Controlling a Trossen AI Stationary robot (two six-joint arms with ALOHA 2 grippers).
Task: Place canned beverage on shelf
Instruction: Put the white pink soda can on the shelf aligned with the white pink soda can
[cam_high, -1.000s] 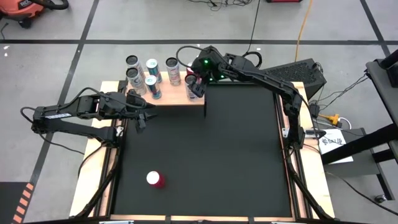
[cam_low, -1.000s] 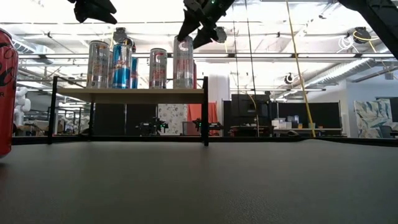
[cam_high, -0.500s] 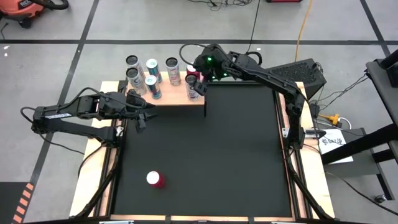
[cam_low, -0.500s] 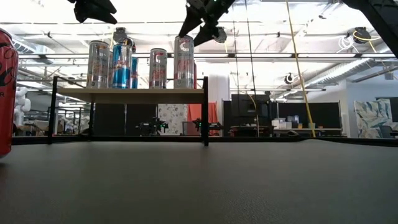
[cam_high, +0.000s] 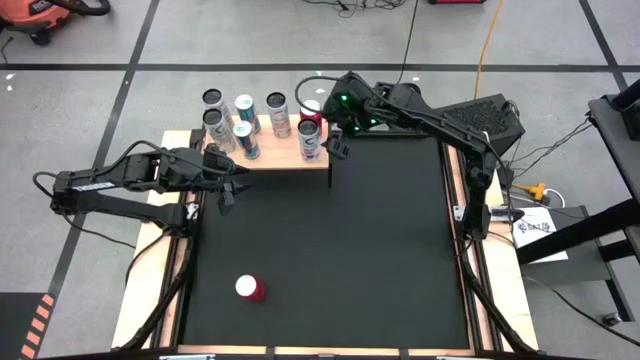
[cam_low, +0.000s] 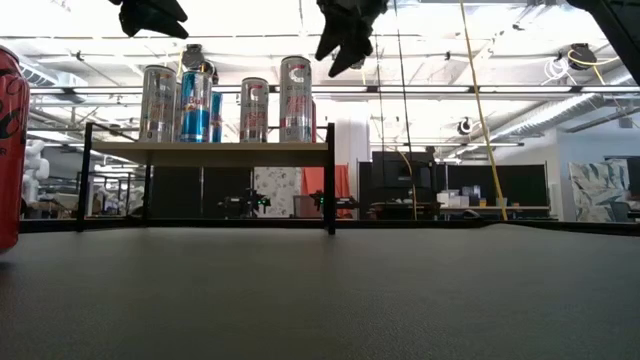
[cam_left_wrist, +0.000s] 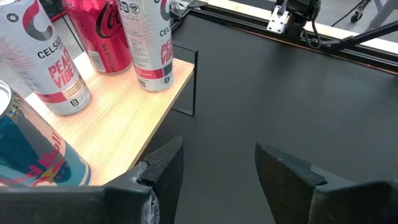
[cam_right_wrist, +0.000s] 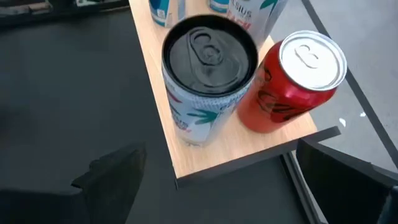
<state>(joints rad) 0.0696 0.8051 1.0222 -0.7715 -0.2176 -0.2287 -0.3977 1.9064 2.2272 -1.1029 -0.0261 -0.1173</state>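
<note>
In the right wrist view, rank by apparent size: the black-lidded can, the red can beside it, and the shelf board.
1. Shelf board, running out of frame.
2. Black-lidded can.
3. Red can.
The black-lidded can stands nearer this camera, so its lead over the red can may be only nearness.

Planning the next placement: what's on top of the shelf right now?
The shelf carries several upright cans, including a red can at its end corner. Rear cans partly overlap, so the count is uncertain.
</note>
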